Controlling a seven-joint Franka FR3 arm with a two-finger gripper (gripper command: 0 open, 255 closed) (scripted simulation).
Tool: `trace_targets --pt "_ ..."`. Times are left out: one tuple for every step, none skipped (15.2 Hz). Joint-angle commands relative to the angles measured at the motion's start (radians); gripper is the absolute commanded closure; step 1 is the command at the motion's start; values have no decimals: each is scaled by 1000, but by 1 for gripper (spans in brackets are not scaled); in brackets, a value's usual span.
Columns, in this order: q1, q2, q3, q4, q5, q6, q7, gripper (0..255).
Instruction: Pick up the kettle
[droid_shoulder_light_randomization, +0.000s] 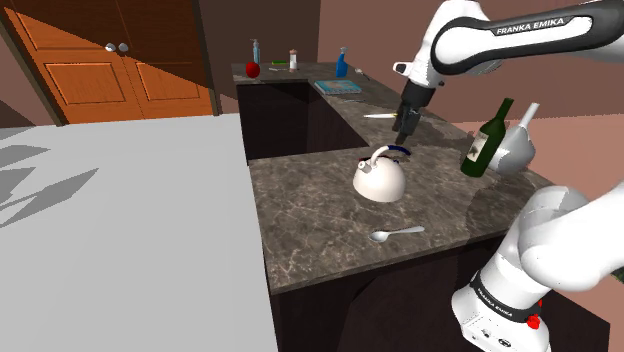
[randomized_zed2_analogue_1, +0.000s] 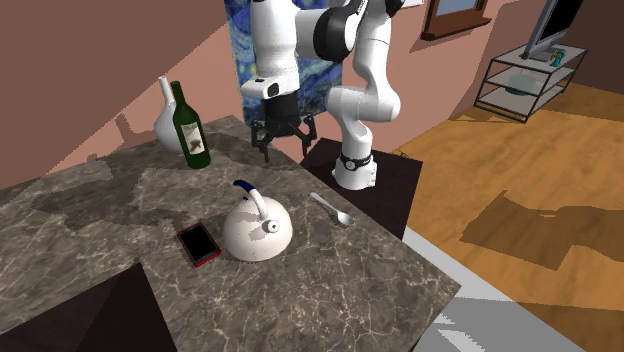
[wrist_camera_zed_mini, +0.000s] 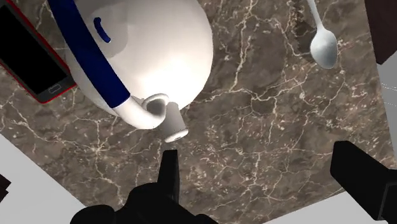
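Claw (wrist_camera_zed_mini: 254, 156) wide open, empty, hovers beside kettle (wrist_camera_zed_mini: 153, 57) mid-worktop (droid_shoulder_light_randomization: 310, 220). We'd shift over blue handle (wrist_camera_zed_mini: 88, 54), straddle it crosswise, descend, close firmly, then lift.

One each — kettle (droid_shoulder_light_randomization: 380, 183), spoon (wrist_camera_zed_mini: 322, 44), phone (randomized_zed2_analogue_1: 198, 243), wine bottle (droid_shoulder_light_randomization: 486, 140), vase (randomized_zed2_analogue_1: 166, 122).

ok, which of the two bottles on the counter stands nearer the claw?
The dark green wine bottle with the white label. The plain white bottle stands right beside it, on the side away from the claw.
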Motion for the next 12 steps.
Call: trace_targets --pt "32 61 -59 4 12 60 -131 0" --pt "51 97 -89 12 24 87 -195 0" --pt "71 135 -119 23 39 112 -260 0" --pt "90 175 -148 36 59 135 -327 0" --pt "112 217 -177 51 82 156 -396 0" --pt "134 261 -205 69 110 174 -467 0" --pt "156 306 -232 88 142 190 -540 0" --pt "177 354 -257 110 179 203 -616 0" --pt "183 371 -264 118 193 207 -642 0" --pt "183 378 -266 111 200 220 -649 0" --pt "184 386 -267 103 206 233 -656 0" --pt "185 394 -270 96 213 246 -663 0"
